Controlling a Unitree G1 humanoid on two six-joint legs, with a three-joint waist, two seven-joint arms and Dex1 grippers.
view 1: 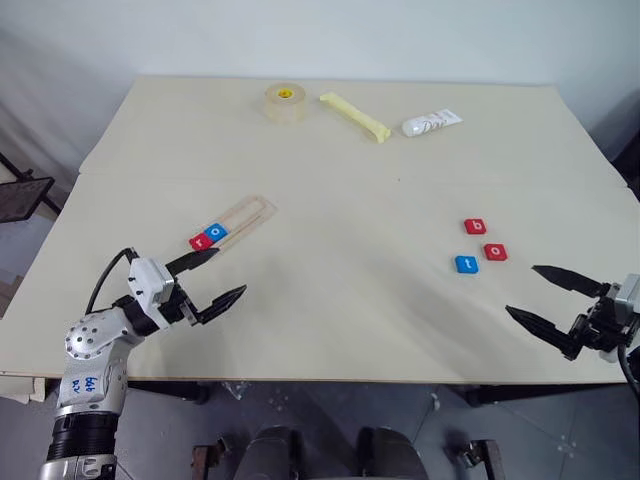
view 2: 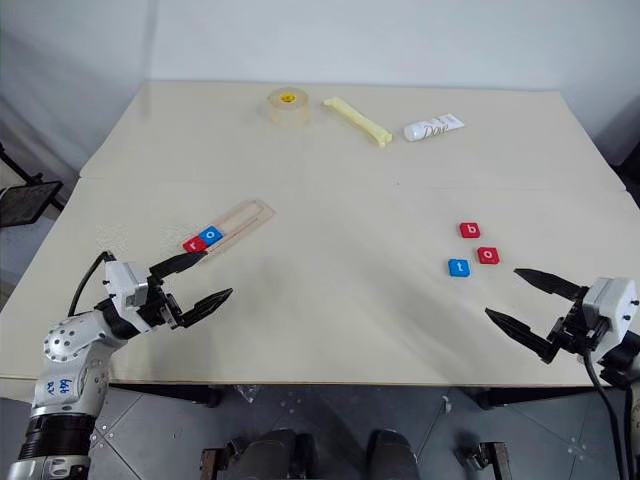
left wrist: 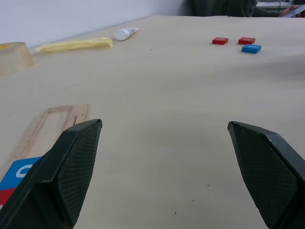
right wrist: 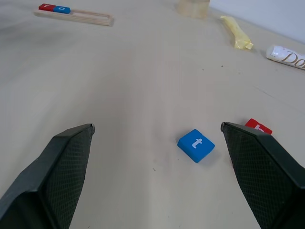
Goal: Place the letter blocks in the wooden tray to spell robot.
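Both arms reach low over the near edge of the table (view 1: 330, 150), the left gripper (view 1: 208, 277) at seven o'clock and the right gripper (view 1: 545, 297) at four, each level with its fingers spread wide and holding nothing. The wooden tray (view 1: 243, 217) lies slantwise just beyond the left gripper toward one o'clock, its near end holding a red "r" block (view 1: 200, 241) and a blue "o" block (view 1: 215, 232) side by side. The blue "t" block (view 1: 466, 264), red "o" block (view 1: 495, 252) and red "b" block (view 1: 475, 226) lie loose near the right gripper, toward its eleven o'clock.

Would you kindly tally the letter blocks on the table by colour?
Red square letter blocks: 3, namely r in the pale wooden tray, b and o.
Blue square letter blocks: 2, namely o in the tray and t.
Total: 5
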